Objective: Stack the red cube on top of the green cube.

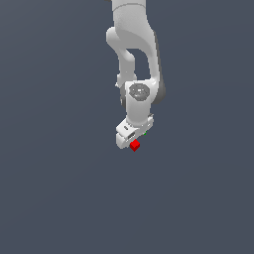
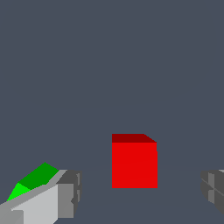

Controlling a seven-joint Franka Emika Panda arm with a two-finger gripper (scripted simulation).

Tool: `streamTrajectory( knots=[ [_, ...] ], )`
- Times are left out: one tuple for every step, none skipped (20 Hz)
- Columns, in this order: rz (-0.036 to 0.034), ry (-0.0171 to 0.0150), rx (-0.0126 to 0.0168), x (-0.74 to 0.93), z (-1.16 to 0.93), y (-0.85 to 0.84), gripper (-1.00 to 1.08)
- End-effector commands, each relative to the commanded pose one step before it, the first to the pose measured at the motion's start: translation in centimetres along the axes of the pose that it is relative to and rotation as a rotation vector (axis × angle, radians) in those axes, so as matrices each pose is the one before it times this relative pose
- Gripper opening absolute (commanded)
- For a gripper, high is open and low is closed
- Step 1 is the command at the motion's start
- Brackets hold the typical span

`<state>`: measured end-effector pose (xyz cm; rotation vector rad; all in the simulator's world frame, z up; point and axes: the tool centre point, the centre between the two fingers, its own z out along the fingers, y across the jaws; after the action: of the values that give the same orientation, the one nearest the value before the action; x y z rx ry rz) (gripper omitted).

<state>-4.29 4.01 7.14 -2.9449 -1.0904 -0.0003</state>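
Observation:
The red cube [image 1: 135,146] sits on the grey floor just below the white gripper [image 1: 130,139] in the exterior view. In the wrist view the red cube [image 2: 134,162] stands between the two grey fingertips [image 2: 70,192], apart from both. The gripper [image 2: 141,193] is open and holds nothing. The green cube [image 2: 34,180] lies beside one finger, partly hidden behind it. In the exterior view only a sliver of the green cube [image 1: 145,132] shows at the hand's edge.
The plain grey floor [image 1: 59,188] surrounds the cubes. The white arm [image 1: 134,44] rises above the gripper toward the top of the exterior view.

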Motion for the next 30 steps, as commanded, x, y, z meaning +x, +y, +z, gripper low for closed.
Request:
streamTrajectory(
  knots=[
    [-0.00956,-0.00031,-0.00061,-0.046,0.132,-0.055,1.0],
    [0.00575,-0.00004,0.00055,0.019,-0.066,0.027,1.0],
    [0.0,0.0,0.0,-0.002,0.034,0.001,1.0],
    [0.0,0.0,0.0,-0.007,0.101,0.004,1.0],
    [0.0,0.0,0.0,-0.012,0.168,0.006,1.0],
    [-0.00068,-0.00005,-0.00012,0.006,0.233,-0.023,1.0],
    [0.0,0.0,0.0,-0.023,0.3,0.01,1.0],
    [-0.00068,-0.00005,-0.00011,-0.005,0.364,-0.02,1.0],
    [-0.00068,-0.00004,-0.00011,-0.01,0.427,-0.018,1.0],
    [-0.00068,-0.00004,-0.0001,-0.015,0.489,-0.016,1.0],
    [-0.00068,-0.00004,-0.0001,-0.018,0.549,-0.013,1.0],
    [-0.00068,-0.00004,-0.00011,-0.015,0.539,-0.012,1.0],
    [0.0,0.0,0.0,-0.029,0.47,0.02,1.0],
    [-0.00068,-0.00004,-0.00014,0.005,0.396,-0.01,1.0],
    [0.0,0.0,0.0,-0.008,0.329,0.022,1.0],
    [-0.00066,-0.00006,-0.00019,0.024,0.257,-0.008,1.0],
    [0.0,0.0,0.0,0.008,0.197,0.021,1.0],
    [0.0,0.0,0.0,0.011,0.136,0.018,1.0],
    [0.0,0.0,0.0,0.009,0.079,0.012,1.0],
    [0.0,0.0,0.0,0.004,0.026,0.004,1.0],
    [0.0,0.0,0.0,0.0,0.0,0.0,-1.0],
    [0.0,0.0,0.0,0.0,0.0,0.0,-1.0],
    [0.0,0.0,0.0,0.0,0.0,0.0,-1.0],
    [0.0,0.0,0.0,0.0,0.0,0.0,-1.0],
    [0.0,0.0,0.0,0.0,0.0,0.0,-1.0],
    [0.0,0.0,0.0,0.0,0.0,0.0,-1.0],
    [0.0,0.0,0.0,0.0,0.0,0.0,-1.0],
    [0.0,0.0,0.0,0.0,0.0,0.0,-1.0],
    [0.0,0.0,0.0,0.0,0.0,0.0,-1.0],
    [0.0,0.0,0.0,0.0,0.0,0.0,-1.0]
  ],
)
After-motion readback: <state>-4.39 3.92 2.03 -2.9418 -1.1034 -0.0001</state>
